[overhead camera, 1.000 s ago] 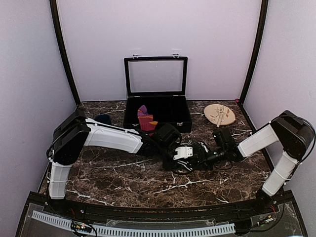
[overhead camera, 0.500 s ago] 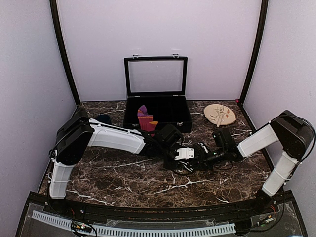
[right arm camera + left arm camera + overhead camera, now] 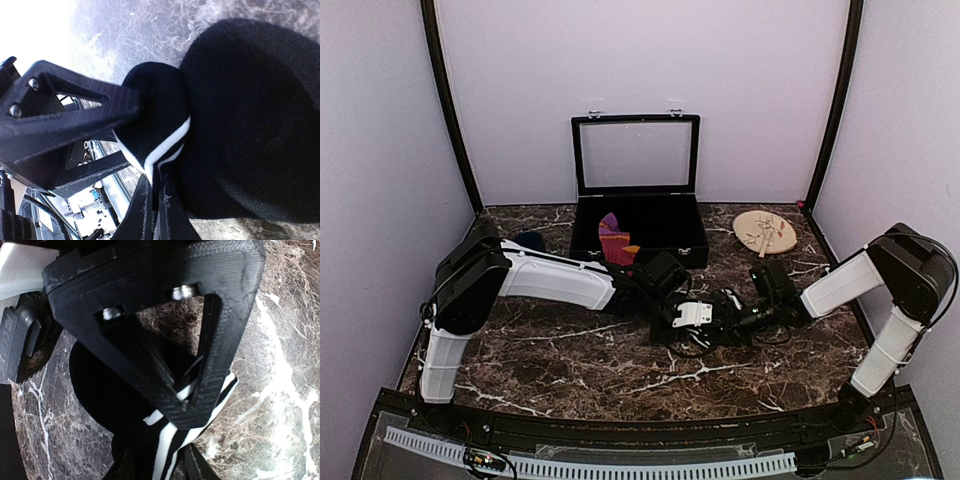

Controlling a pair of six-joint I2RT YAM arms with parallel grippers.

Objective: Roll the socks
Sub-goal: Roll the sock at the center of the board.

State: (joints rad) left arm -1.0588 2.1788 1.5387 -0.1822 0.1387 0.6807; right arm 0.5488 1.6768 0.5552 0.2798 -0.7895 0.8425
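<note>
The black sock (image 3: pixel 240 115) lies bunched on the table (image 3: pixel 570 360) between the 2 grippers, which meet almost tip to tip over it. The right gripper (image 3: pixel 145 150) is clamped on a fold at the sock's white-striped edge. In the right wrist view that fold bulges out between its 2 fingers, and the rest of the sock spreads as a dark mound just past the tips. The left gripper (image 3: pixel 170 437) comes at the same sock from the opposite side. Its jaws stand fairly narrow with the striped band running between them (whether the cloth is truly pinched there, I cannot tell). A rounded black part of the sock lies under the right gripper, against the marble. The maroon sock (image 3: pixel 612 240) sits well apart from both grippers, beyond the left one toward the back wall, standing up at the front of the open case (image 3: pixel 692 245). Whether it is inside the case or resting on its rim cannot be told. A dark blue cup (image 3: pixel 530 240) stands beyond the left arm, left of the case. A round wooden plate (image 3: pixel 780 240) lies beyond the right gripper, right of the case.
</note>
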